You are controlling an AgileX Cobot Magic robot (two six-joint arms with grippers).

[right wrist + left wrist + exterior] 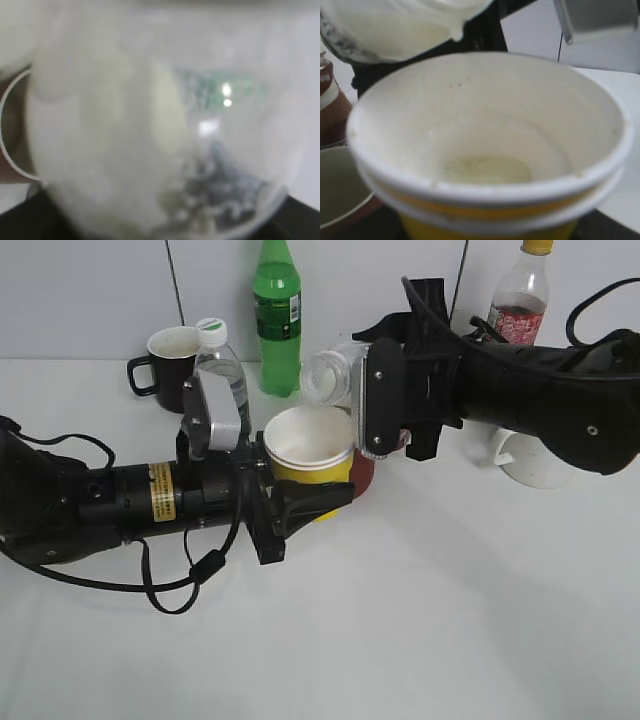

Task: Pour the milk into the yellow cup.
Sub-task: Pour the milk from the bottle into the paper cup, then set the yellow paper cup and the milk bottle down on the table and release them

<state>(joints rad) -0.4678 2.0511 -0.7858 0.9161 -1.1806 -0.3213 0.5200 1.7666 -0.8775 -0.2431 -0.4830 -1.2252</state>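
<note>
Arms meet mid-table point(420, 620): right black arm reaches in from 3 o'clock, right gripper point(372, 390) clenched on small squat clear plastic milk bottle point(330, 375), tipped sideways, mouth toward 9 o'clock above cup rim. Left black arm lies level from 9 o'clock, left gripper point(305, 502) grasping small yellow paper cup point(310, 448), upright, thin milk pool point(487, 170) at bottom. Yellow sticker point(161, 492) on left arm, writing unreadable. Bottle label not legible.

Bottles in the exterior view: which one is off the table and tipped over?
The clear milk bottle, held by the right gripper and tilted mouth-left above the yellow cup. The green bottle, the white-capped water bottle and the yellow-capped bottle all stand upright.
</note>
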